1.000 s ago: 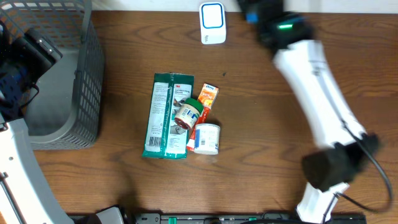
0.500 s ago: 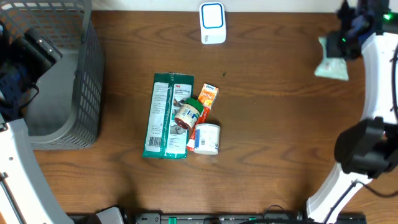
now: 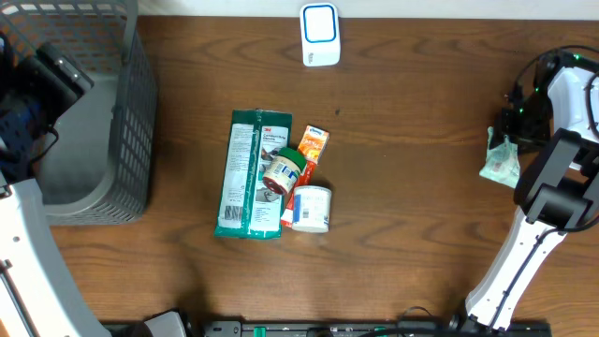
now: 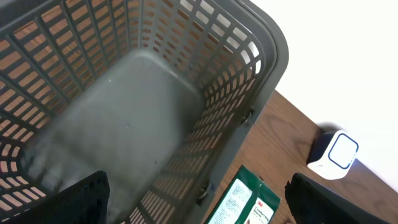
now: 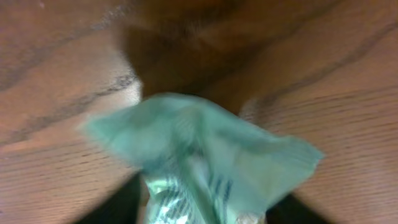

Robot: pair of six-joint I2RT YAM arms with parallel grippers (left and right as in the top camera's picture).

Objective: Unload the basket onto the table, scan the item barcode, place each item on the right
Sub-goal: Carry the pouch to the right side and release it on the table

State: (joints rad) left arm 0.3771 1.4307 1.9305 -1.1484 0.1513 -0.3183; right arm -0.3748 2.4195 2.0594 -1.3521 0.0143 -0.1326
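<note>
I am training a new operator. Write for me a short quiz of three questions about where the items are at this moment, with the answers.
1. True or false: the white scanner stands apart from the green 3M pack.
2. Where is the pale green pouch? A: beside the scanner. B: on the 3M pack. C: away from both, at the right side of the overhead view.
3. How many items make up the middle group, counting the 3M pack?

Key:
1. True.
2. C.
3. Four: the 3M pack, the orange packet, the small jar and the white tub.

Brown wooden table [image 3: 421, 234]; white wall [image 4: 354, 43]
</note>
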